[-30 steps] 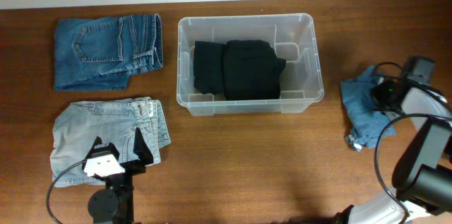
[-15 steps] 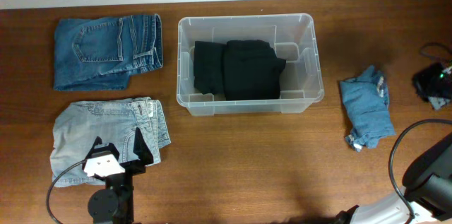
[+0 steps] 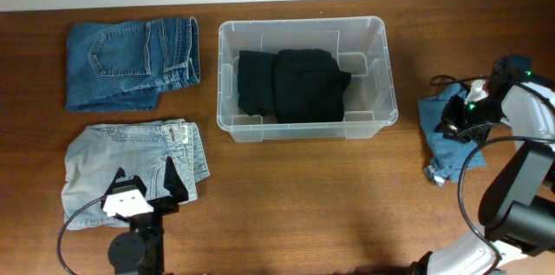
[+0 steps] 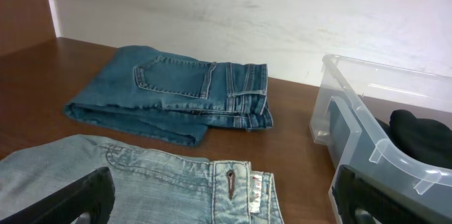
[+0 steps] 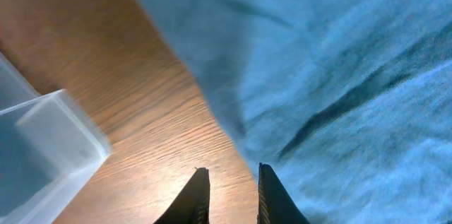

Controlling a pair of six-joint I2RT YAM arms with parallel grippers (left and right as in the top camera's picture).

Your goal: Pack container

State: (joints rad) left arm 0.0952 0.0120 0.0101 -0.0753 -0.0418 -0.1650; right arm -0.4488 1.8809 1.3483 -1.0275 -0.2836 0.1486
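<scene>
Returning right claw (image 5: 230, 174) over blue cloth (image 5: 339, 75).

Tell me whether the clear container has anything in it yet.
Partly full: the container holds folded black clothing; its right end shows bare floor.

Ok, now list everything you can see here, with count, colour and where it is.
container: 1, clear, table centre
folded clothes: black, count unclear, inside the container
dark jeans: 1, dark blue, folded, far left
light jeans: 1, pale blue, folded, near left
cloth: 1, blue, crumpled, right of the container
table: 1, brown wood
left hand: 1, black, open, at the light jeans
right hand: 1, black, slightly open, above the cloth's edge
</scene>
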